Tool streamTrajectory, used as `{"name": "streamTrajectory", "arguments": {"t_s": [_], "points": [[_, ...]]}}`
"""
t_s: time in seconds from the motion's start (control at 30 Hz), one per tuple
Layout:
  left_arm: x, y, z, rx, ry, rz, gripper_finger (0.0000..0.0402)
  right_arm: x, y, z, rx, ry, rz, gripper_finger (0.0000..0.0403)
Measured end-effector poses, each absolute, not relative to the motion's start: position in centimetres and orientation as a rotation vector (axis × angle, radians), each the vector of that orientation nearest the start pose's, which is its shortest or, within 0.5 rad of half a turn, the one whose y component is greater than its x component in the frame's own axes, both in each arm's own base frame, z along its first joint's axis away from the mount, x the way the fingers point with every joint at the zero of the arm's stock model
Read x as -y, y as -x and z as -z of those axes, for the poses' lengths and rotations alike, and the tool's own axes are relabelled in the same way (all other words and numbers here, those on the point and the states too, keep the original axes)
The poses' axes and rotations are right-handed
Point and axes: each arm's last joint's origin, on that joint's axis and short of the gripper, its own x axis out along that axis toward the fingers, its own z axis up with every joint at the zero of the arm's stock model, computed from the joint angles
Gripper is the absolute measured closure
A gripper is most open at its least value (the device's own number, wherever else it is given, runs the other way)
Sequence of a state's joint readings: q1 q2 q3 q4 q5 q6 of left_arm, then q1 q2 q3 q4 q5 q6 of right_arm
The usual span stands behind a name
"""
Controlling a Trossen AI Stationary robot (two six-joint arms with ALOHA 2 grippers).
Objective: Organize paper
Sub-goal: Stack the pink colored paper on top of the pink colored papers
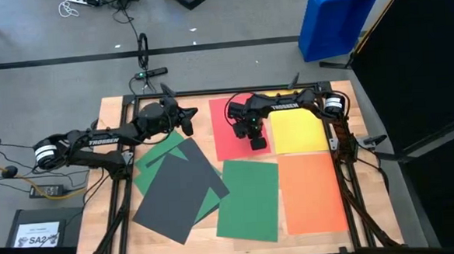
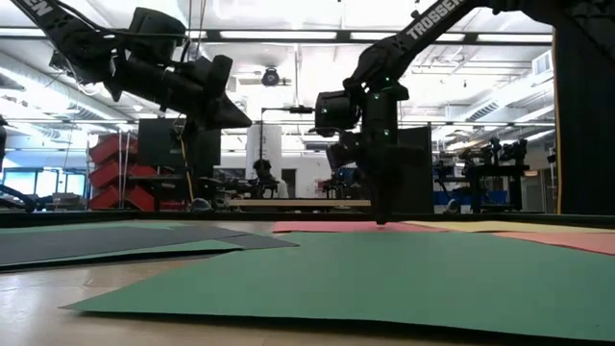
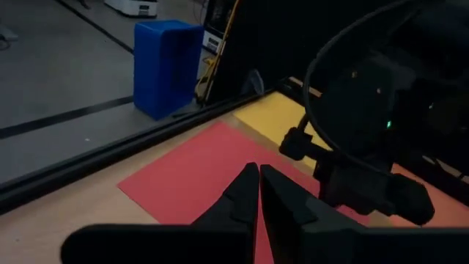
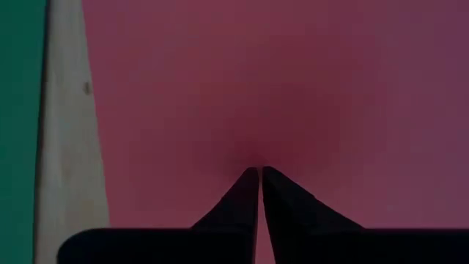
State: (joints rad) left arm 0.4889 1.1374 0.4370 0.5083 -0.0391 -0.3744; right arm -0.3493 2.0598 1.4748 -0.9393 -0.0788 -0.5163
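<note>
**Pressing the red sheet: slide it flat, don't dig in**

The right end effector points straight down with its fingers clenched together on nothing, tips at or just touching the red sheet near that sheet's edge toward the green sheet. The low view shows the tips meeting the paper surface. The left end effector hangs above the desk near the red sheet's far corner, also clenched and empty.

The paper lies spread out: red and yellow side by side at the back, an orange sheet in front of yellow, a green sheet in front of red, and a dark grey sheet lying askew over more green paper on the left.

The step in hand looks like dragging the red sheet by fingertip pressure. To do it well:

- Press just enough for friction; too much could crease or tear the thin paper.
- Keep the tips vertical and move slowly and parallel to the desk, so the sheet slides rather than buckles.
- Watch the green sheet's edge just beside the tips; catching it would shift both sheets.
- Aim to square the red edge with its neighbours before lifting off.
</note>
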Motion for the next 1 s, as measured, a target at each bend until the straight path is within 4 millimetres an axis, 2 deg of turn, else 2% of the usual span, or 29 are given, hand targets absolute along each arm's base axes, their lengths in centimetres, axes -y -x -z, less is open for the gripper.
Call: {"name": "streamTrajectory", "arguments": {"t_s": [0.23, 0.6, 1.0], "points": [[-10.9, -20.2, -21.2, -0.094, 0.409, -0.558, 0.0402, 12.9, -36.1, -14.8, -1.487, 0.05, -0.129, 0.0402], [-10.9, -20.2, -21.2, -0.094, 0.413, -0.558, 0.0402, 14.3, -35.0, -14.3, -1.495, -0.141, -0.011, 0.0402], [-10.9, -20.2, -21.1, -0.103, 0.419, -0.561, 0.0402, 14.6, -34.5, -14.1, -1.536, -0.118, -0.03, 0.0403]]}}
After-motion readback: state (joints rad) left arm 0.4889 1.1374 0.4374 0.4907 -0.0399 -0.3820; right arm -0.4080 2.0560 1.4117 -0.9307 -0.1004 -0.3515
